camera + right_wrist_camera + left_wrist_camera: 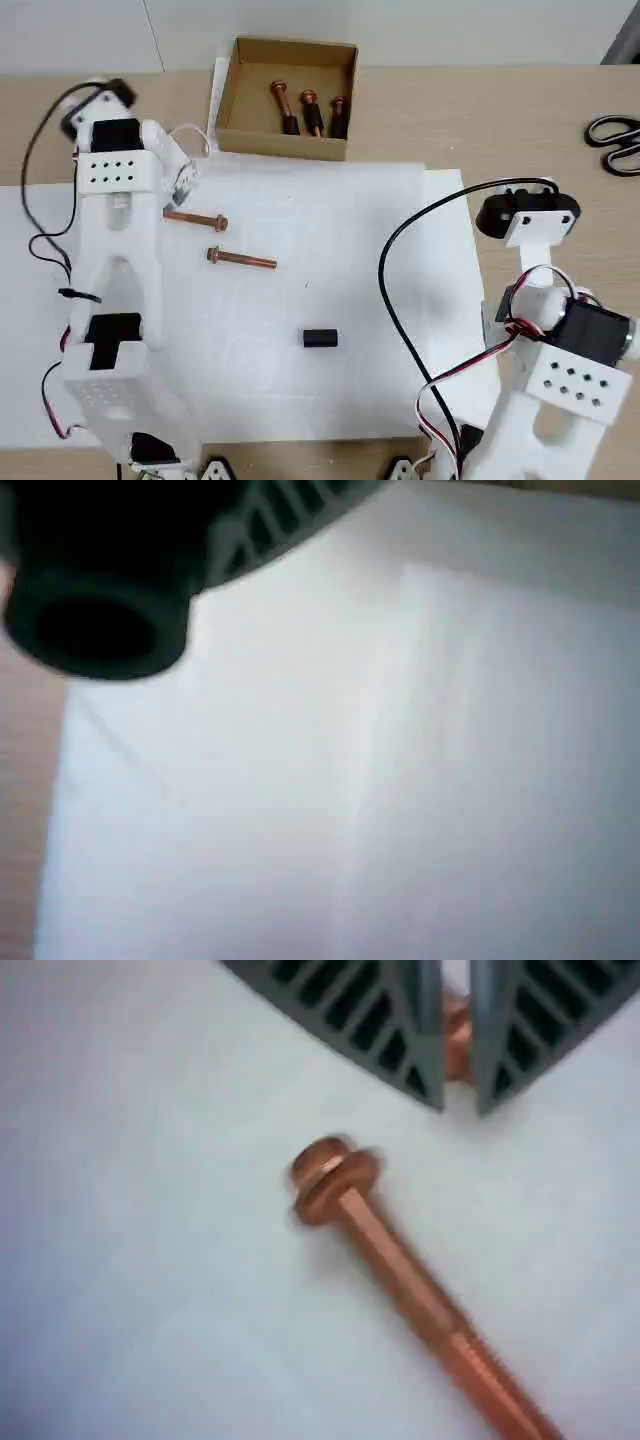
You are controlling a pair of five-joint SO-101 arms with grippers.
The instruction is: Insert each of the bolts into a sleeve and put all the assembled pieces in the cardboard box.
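A: Copper bolts, where r they?
B: Both on the white sheet (350, 240), far-left part. First bolt (195, 218) lies closest to the sheet's far edge, head toward the middle. Second bolt (241, 259) is just nearer, head to the left, not touching it.
A: L pincer?
B: Left gripper (458, 1100) is above the bolts, nearly shut and empty; copper shows through the slit btwn the jaws. Bolts lie flat on the sheet.
A: R one?
B: Right gripper (190, 540) is at the sheet's right edge, clamped on the held sleeve (95, 630). It's black, w/ the bore open toward the cam.
A: Other sleeve?
B: Loose sleeve (320, 337), black, on its side, mid-sheet toward the near edge, well apart from both bolts.
A: Box?
B: Cardboard box (285, 145) is by the desk's (450, 110) far edge, right at the sheet's far edge. 3 assembled pieces (310, 110) inside, side by side, copper heads toward the far wall.
A: Anything else?
B: Scissors (615, 143) by the desk's right edge.
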